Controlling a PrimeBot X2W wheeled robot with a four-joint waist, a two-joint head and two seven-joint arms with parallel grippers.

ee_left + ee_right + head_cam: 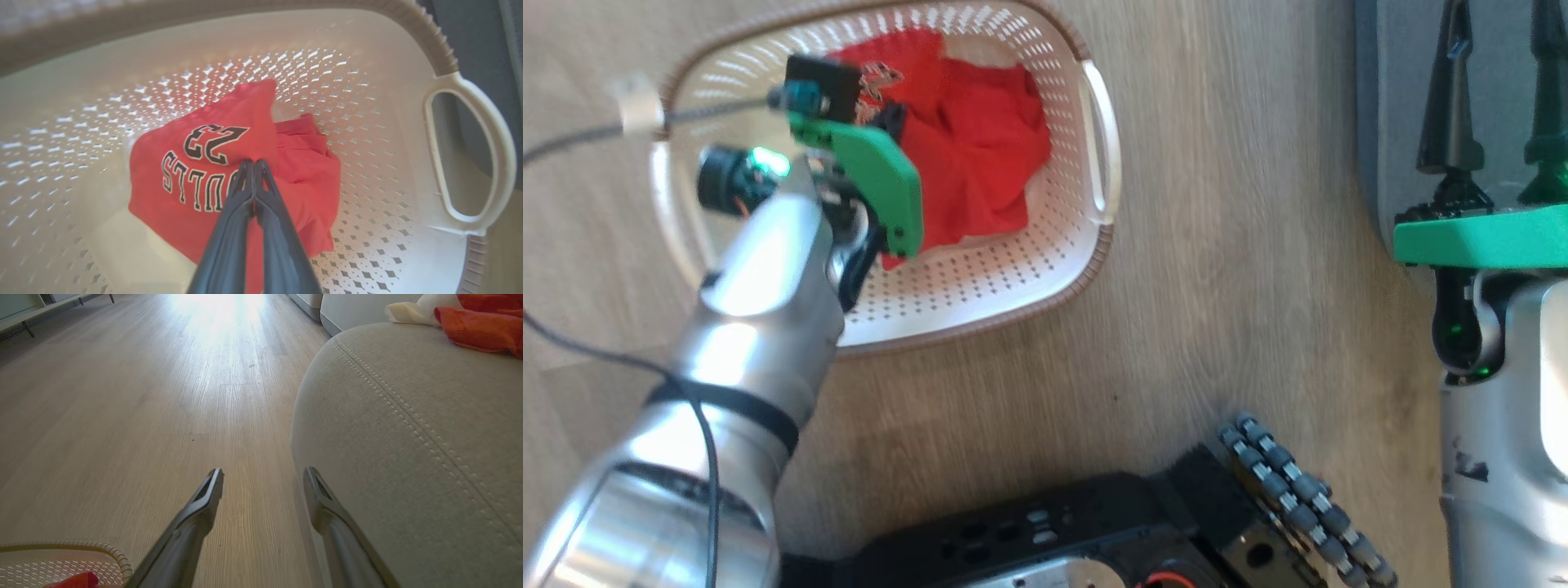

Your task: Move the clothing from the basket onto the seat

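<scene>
The cream perforated basket (pixel 1094 245) stands on the wood floor with bright red clothing (pixel 980 147) heaped in it. My left gripper (pixel 886 122) reaches down into the basket under its green mount. In the left wrist view its fingers (pixel 229 228) are pressed together, and the left gripper (pixel 253 164) is shut on a raised fold of the red clothing (pixel 184 196) with printed lettering, inside the basket (pixel 367 102). My right gripper (pixel 263 477) stands open beside the rounded edge of the grey seat (pixel 408 437). Another red garment (pixel 482 326) lies on the seat.
My black base (pixel 1054 539) and a roller wheel (pixel 1298 498) sit at the bottom of the head view. The seat (pixel 1396 106) lies to the right of the basket, with the right gripper (pixel 1494 82) over it. A white cloth (pixel 421 310) rests by the red garment.
</scene>
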